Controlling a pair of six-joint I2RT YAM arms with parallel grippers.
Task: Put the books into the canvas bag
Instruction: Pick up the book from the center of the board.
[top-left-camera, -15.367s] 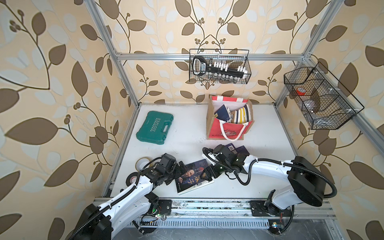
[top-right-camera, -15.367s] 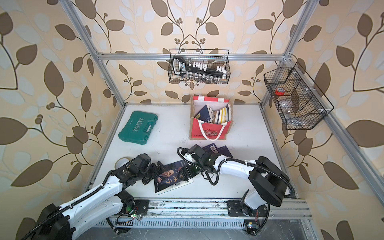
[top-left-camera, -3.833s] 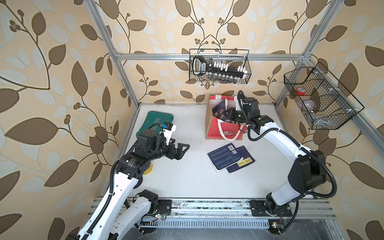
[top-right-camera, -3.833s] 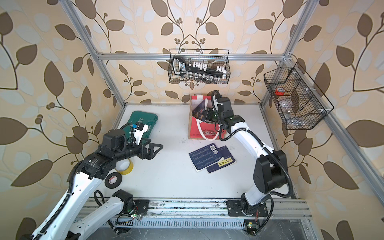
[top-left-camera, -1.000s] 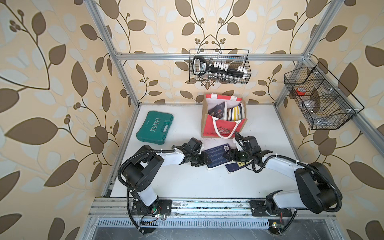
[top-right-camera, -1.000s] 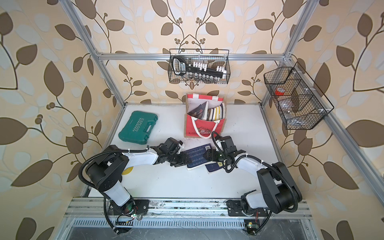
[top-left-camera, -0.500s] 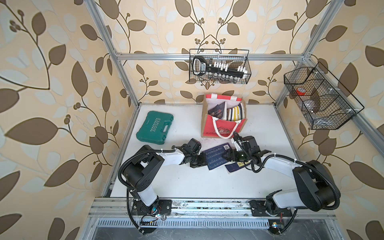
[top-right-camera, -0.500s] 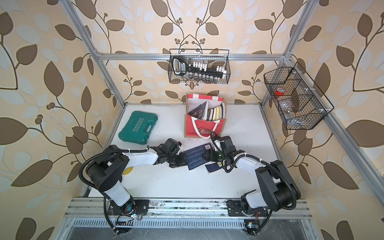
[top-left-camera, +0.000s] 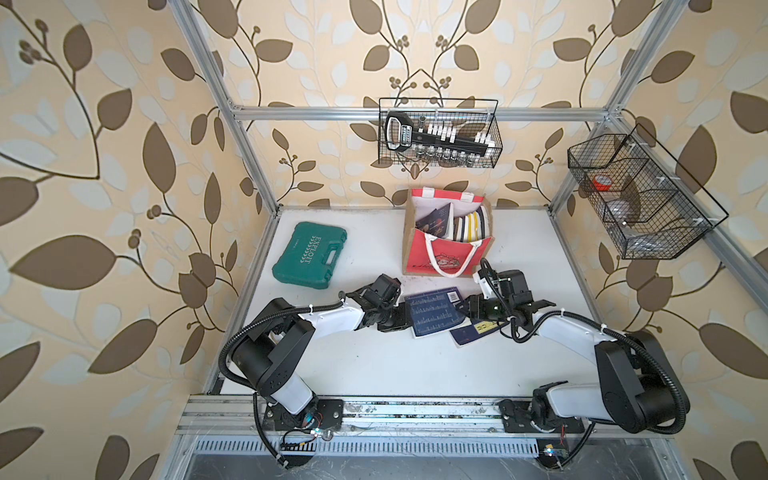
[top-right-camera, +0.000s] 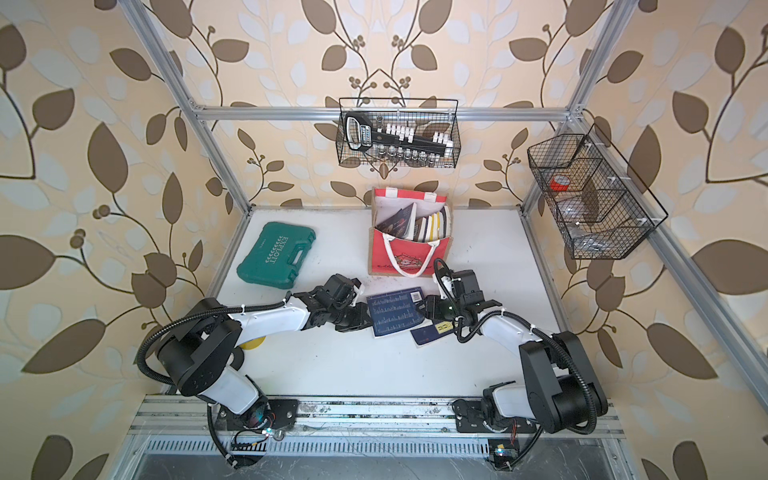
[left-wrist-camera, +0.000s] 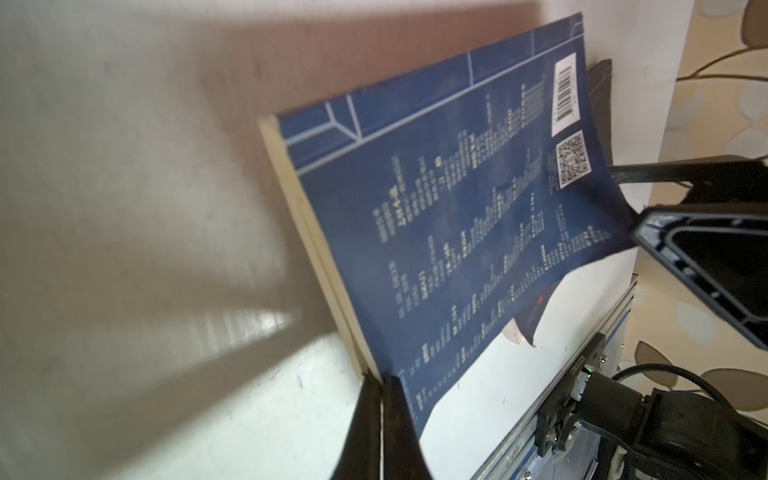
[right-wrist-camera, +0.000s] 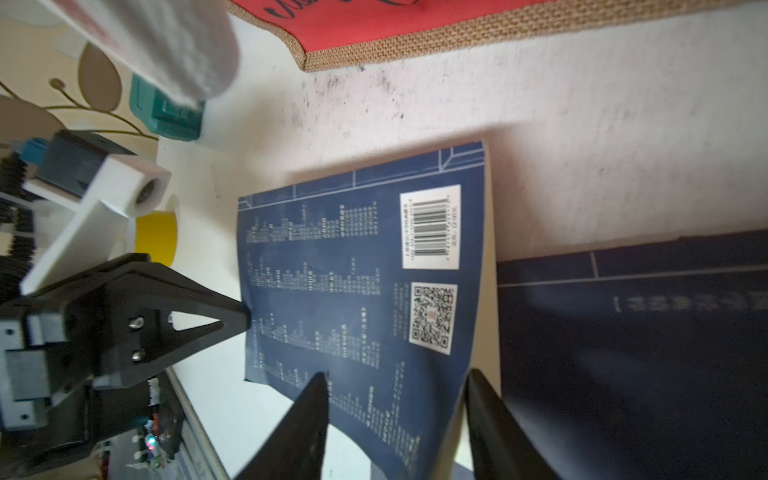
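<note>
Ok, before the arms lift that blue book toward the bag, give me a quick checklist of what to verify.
1. Hold by the left gripper on the blue book: cannot tell; it is shut at the book's edge.
2. Hold by the right gripper: not ok; its jaws stand apart around the opposite edge.
3. The blue book free of the navy book: not ok; it overlaps that one.
4. The canvas bag upright, mouth open: ok.
5. Room beside the books in the bag: cannot tell.
</note>
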